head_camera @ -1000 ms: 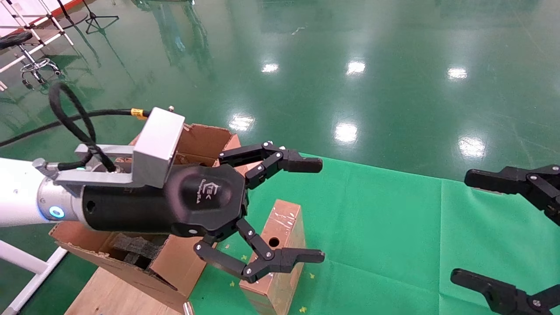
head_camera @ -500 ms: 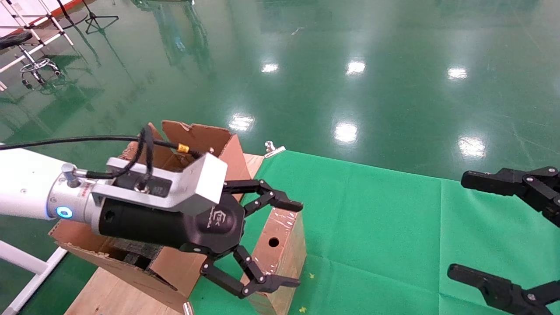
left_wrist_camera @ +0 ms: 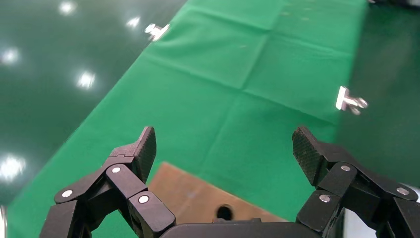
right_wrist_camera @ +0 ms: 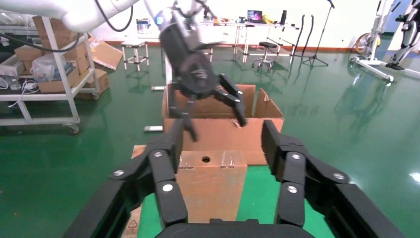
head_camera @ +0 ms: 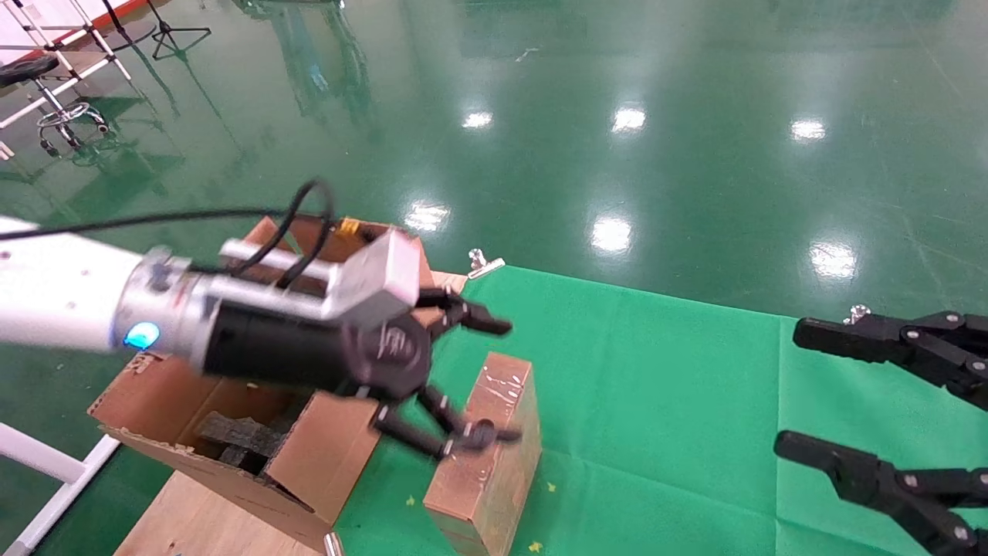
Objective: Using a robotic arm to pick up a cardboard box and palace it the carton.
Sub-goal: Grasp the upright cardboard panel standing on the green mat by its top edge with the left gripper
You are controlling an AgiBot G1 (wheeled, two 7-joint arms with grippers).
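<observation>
The small brown cardboard box [head_camera: 486, 448] with a round hole in its taped top stands on the green cloth; it also shows in the left wrist view [left_wrist_camera: 198, 196] and the right wrist view [right_wrist_camera: 210, 186]. My left gripper [head_camera: 486, 378] on the white robotic arm [head_camera: 54, 293] is open and empty, its fingers spread just above the box's top, near the hole. The large flapped carton [head_camera: 255, 432] with dark foam inside stands beside the box, under the arm. My right gripper [head_camera: 810, 394] is closing and empty at the right edge, far from the box.
The green cloth [head_camera: 656, 401] covers the table, held by metal clips [head_camera: 482, 262] at its far edge. A bare wooden board [head_camera: 208, 517] lies under the carton. Glossy green floor surrounds the table; shelves, stools and stands are far off in the right wrist view.
My left gripper has swung down and back toward the carton, its fingers now lower and close over the box top. My right gripper has shifted slightly left. The box has not moved.
</observation>
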